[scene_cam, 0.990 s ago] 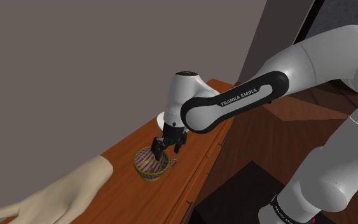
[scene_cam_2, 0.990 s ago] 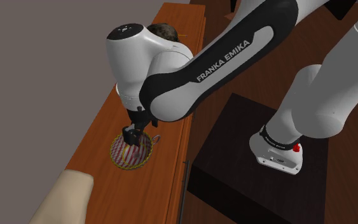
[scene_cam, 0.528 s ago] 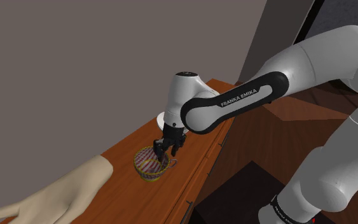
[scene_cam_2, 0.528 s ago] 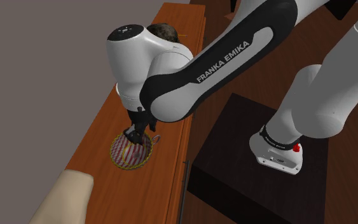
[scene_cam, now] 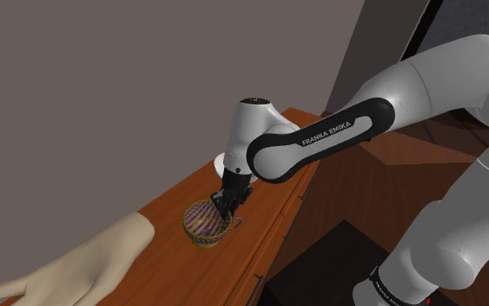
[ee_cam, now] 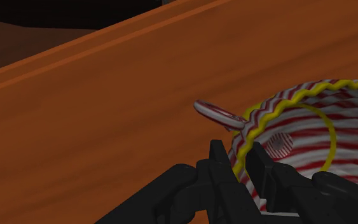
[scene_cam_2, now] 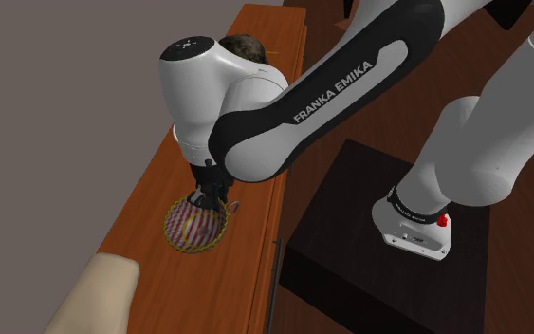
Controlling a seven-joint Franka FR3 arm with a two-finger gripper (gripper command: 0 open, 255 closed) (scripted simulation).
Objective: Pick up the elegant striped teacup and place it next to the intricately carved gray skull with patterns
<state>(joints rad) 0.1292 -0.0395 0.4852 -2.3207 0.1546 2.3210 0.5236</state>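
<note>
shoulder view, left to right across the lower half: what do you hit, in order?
beige rounded object → striped teacup → dark stand. The end effector overlaps the teacup, so it is left out.

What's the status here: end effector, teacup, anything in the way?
End effector shut on the striped teacup rim, beside its handle. Teacup sitting on the wooden top, not yet lifted. Skull at the top's far end; a white bowl stands between.

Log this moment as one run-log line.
phase: grasp | hand: shut on rim of red-and-white striped teacup | teacup: upright on brown wooden tabletop, not lifted
</note>
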